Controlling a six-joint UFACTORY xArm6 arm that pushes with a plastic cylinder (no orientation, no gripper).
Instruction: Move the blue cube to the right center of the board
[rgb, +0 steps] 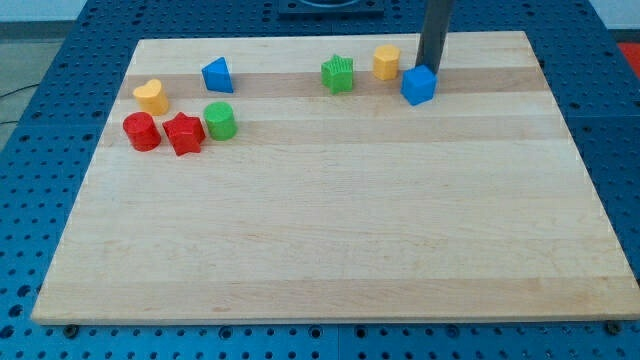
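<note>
No jaws on this rig, so nothing to open or close: only a straight dark rod. My tip (430, 68) stood at the blue cube (419, 85), touching or just short of its far face, at about 12 o'clock from it.

The blue cube sat near the board's top edge, right of centre. The orange block (387, 61) lay just beside it at 10 o'clock, apart from it. The green star-like block (339, 74) was farther off at 9 o'clock.

Handling, as a judgement: the cube looked small, rigid and light, likely smooth plastic on a smooth wooden desk (330, 240), so it should slide easily and could spin if struck off-centre. No gripping was possible; contact should be square on the middle of a flat face. The goal lay toward 4 o'clock, so the face at 10 o'clock would be the one to push.

Well apart at the view's left: a blue triangular block (217, 75), a yellow heart-like block (151, 96), a red cylinder (141, 131), a red star-like block (184, 134), a green cylinder (220, 120).
</note>
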